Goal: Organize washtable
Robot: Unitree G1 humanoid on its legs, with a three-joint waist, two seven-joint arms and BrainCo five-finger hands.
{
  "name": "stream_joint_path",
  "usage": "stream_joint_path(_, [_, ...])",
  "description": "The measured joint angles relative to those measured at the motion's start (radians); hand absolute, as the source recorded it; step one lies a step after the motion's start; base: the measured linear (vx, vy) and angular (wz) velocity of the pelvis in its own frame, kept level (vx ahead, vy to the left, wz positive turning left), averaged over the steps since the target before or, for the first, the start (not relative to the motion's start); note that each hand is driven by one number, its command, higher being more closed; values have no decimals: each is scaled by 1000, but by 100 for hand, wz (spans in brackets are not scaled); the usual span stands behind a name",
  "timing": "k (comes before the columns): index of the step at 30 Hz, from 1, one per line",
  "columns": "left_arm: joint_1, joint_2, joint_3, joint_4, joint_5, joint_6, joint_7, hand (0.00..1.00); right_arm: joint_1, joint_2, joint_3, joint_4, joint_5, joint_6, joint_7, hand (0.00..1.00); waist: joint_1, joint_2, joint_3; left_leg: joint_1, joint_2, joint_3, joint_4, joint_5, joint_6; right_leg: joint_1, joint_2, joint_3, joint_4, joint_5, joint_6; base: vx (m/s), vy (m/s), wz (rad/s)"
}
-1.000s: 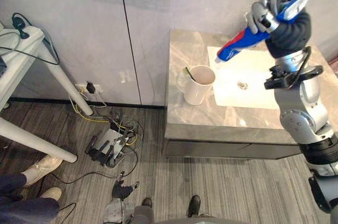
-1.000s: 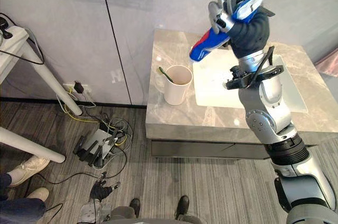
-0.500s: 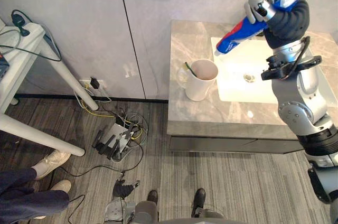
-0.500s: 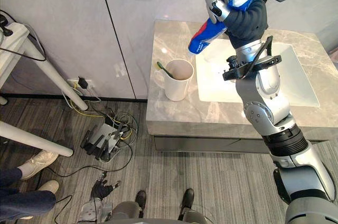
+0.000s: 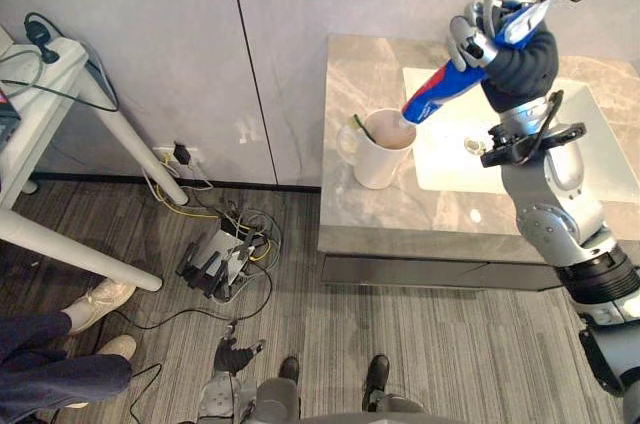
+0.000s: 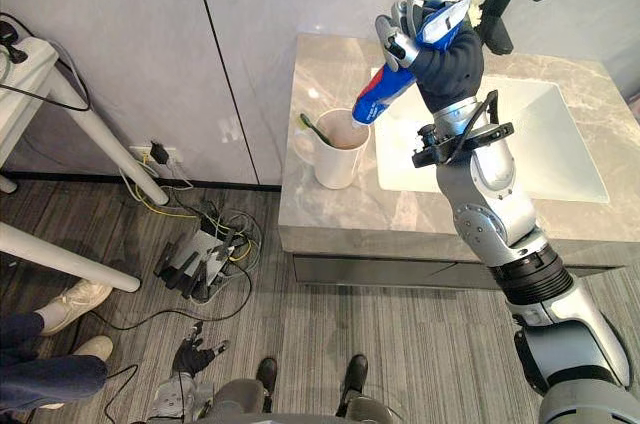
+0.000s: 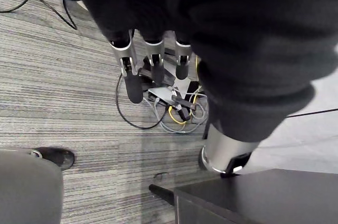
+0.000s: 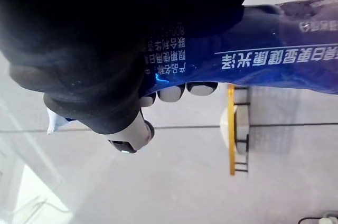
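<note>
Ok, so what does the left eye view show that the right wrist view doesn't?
Left eye view: the white mug with a green toothbrush in it, standing on the grey counter beside the sink, and the cap end of the blue toothpaste tube tilted down at the mug's mouth. Right wrist view: from close up, the fingertips curled against the tube's printed side, with a wall behind. Both: the right hand shut on that tube.

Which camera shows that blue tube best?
The right eye view: most of the blue toothpaste tube shows, tip at the white mug, gripped by the right hand. The left eye view matches; the right wrist view shows its blue side close up.
</note>
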Motion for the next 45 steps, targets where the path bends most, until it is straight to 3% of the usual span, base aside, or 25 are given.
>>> stream_joint_path(17, [-2, 20, 10, -45, -3, -2, -1, 0, 34, 70, -15, 51, 0, 20, -6, 100, 25, -52, 24, -28, 0, -49, 11, 2, -2, 3, 1, -27, 3, 0, 0, -10, 1, 9])
stream_joint_path(26, [-2, 40, 47, -49, -7, -2, -1, 0, 116, 108, -117, 51, 0, 19, 0, 100, 23, -103, 25, -26, 1, -50, 11, 2, -2, 4, 1, -27, 5, 0, 0, 0, 0, 0])
stream_joint_path(45, [2, 81, 62, -28, -27, 0, -3, 0, 178, 141, -137, 82, -1, 19, -1, 100, 25, -137, 23, -40, 0, -63, 16, 6, -8, 2, 2, -34, 5, 0, 0, -15, 0, 1])
